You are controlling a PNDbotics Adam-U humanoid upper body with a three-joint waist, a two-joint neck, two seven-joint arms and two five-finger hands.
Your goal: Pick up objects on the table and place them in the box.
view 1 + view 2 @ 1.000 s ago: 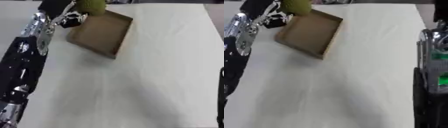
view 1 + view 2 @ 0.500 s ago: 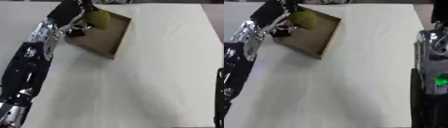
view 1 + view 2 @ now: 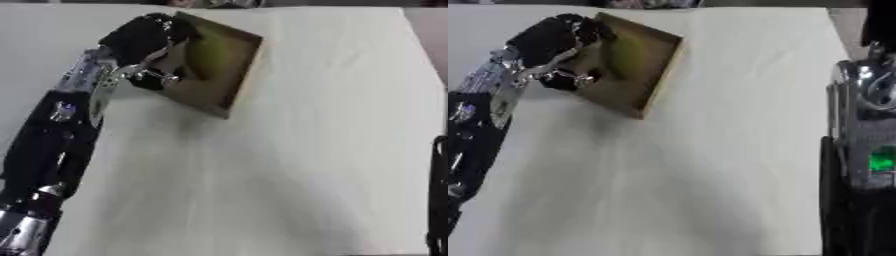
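The box (image 3: 229, 75) sits askew on the white table (image 3: 289, 170), the left robot hand (image 3: 144, 37) over it, finger state unclear.

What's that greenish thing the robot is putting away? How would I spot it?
Look to the far side of the white table for the shallow brown box, which lies askew. Inside it, just right of the robot's black left hand, lies a rounded yellow-green object. It is the only green thing in the box.

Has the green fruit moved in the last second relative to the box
Yes. The green fruit was above the box's far corner in the left hand; now it is lower, inside the box walls.
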